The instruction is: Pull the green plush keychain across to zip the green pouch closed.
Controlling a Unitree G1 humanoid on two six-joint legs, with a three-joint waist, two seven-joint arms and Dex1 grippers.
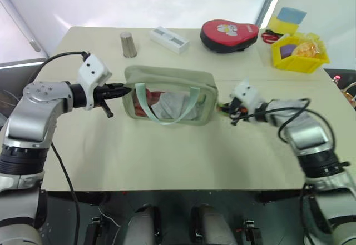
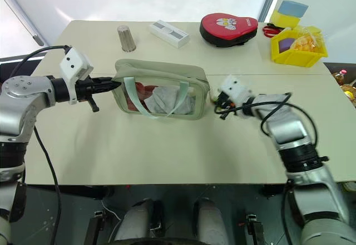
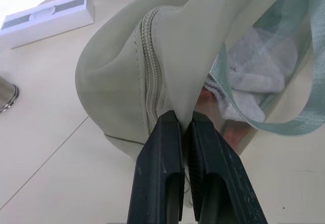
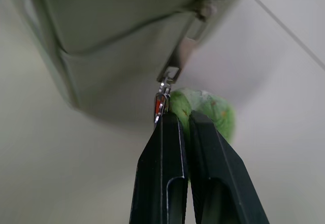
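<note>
The green pouch [image 1: 167,75] lies in the middle of the table, its clear front and pale mint handle [image 1: 167,120] facing me. My left gripper [image 1: 123,90] is shut on the fabric at the pouch's left end, beside the zipper teeth [image 3: 152,76]. At the pouch's right end my right gripper [image 1: 224,108] is shut on the green plush keychain [image 4: 210,109]. The keychain hangs from the metal zipper pull [image 4: 170,74] at that corner. Red and white contents show through the clear panel.
Along the far side of the table stand a metal cup [image 1: 129,45], a white box [image 1: 169,39] and a red heart-shaped case [image 1: 229,34]. A yellow bin [image 1: 299,56] sits at the far right. The table's front edge [image 1: 167,188] lies below the pouch.
</note>
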